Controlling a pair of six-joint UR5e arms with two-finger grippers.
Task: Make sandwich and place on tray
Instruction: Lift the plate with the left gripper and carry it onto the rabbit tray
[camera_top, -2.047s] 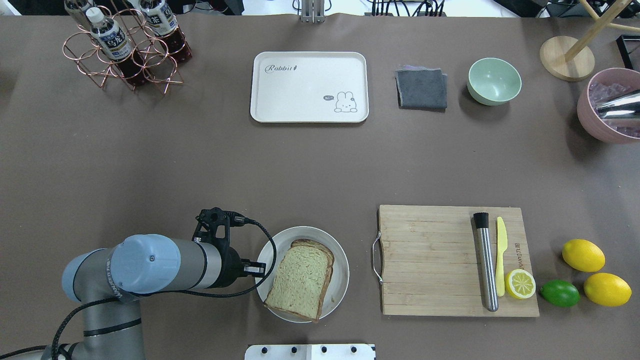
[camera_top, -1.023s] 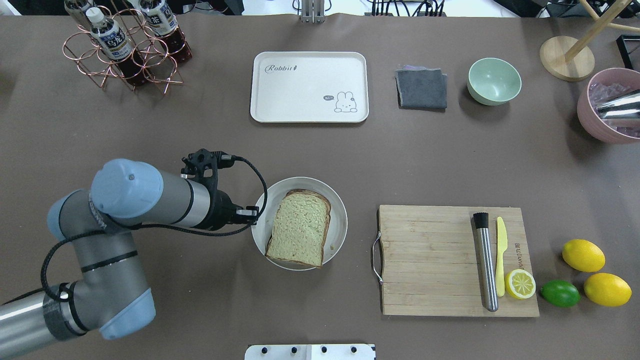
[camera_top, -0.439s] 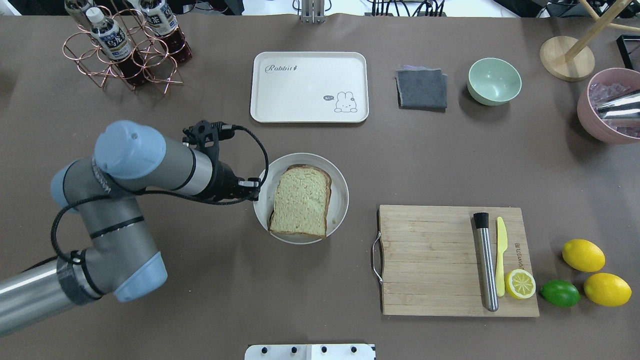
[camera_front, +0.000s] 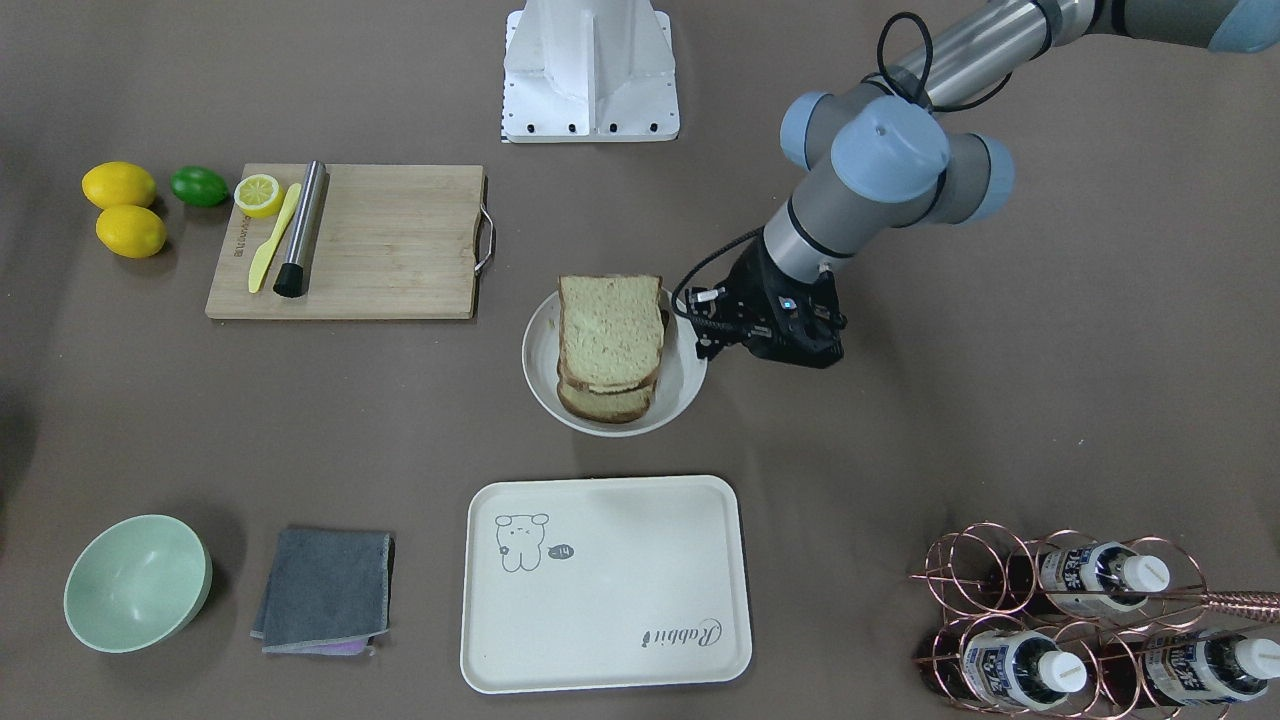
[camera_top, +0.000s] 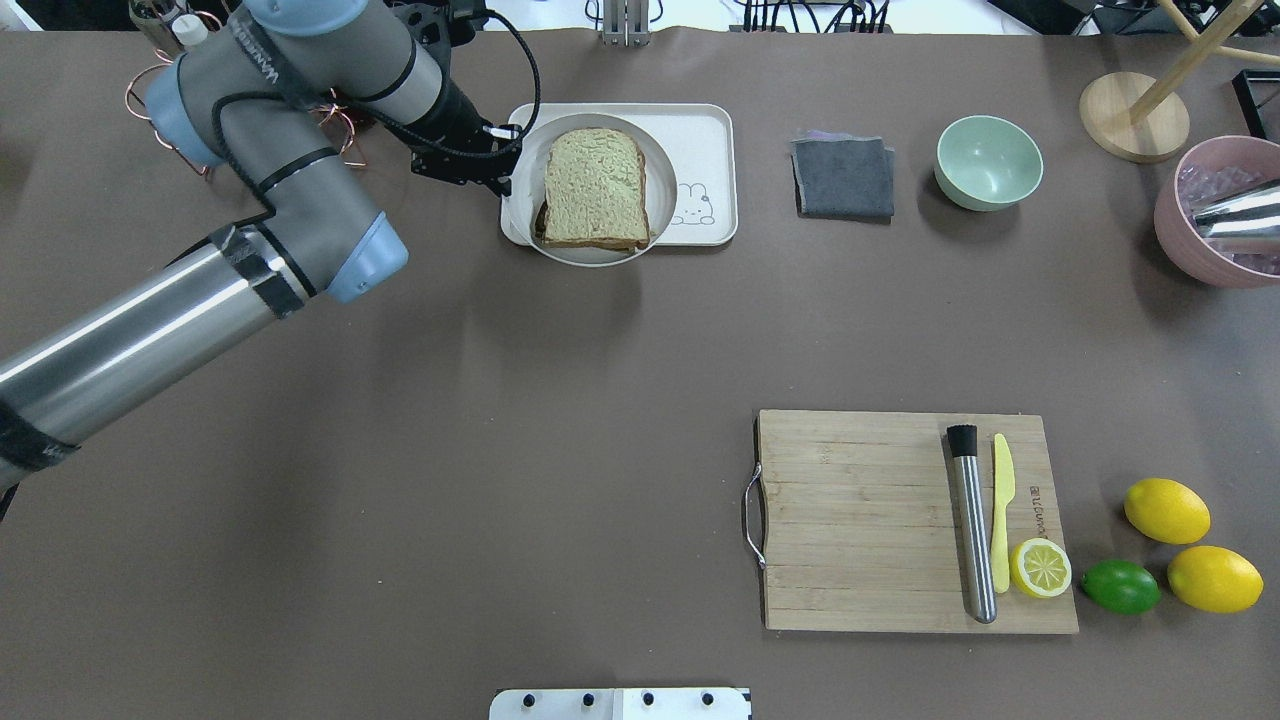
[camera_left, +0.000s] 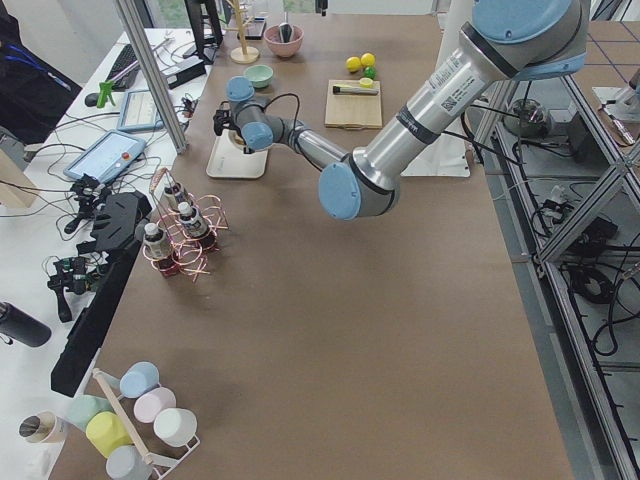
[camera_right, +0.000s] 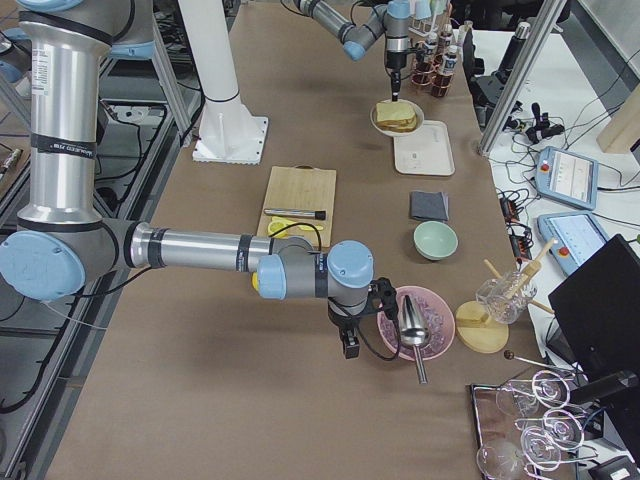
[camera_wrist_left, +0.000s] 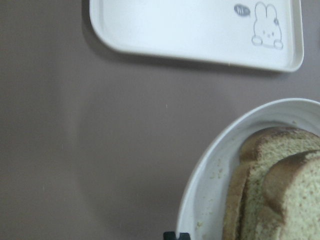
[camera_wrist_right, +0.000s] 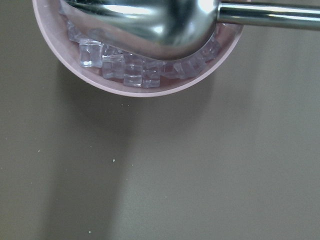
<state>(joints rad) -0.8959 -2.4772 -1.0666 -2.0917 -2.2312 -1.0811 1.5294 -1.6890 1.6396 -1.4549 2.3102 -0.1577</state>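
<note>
left gripper (camera_front: 700, 335), clamped on the round plate's (camera_front: 540, 378) left rim, holds the sandwich (camera_front: 610, 335) up; in the front-facing view the tray (camera_front: 605, 600) lies just beyond, farther from the robot.

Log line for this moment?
left gripper: shut on plate rim | sandwich: stacked on plate | tray: sandwich not yet released | right gripper: state unclear

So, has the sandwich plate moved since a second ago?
Yes. The plate went from beside the cutting board toward the far tray, overlapping it overhead.
</note>
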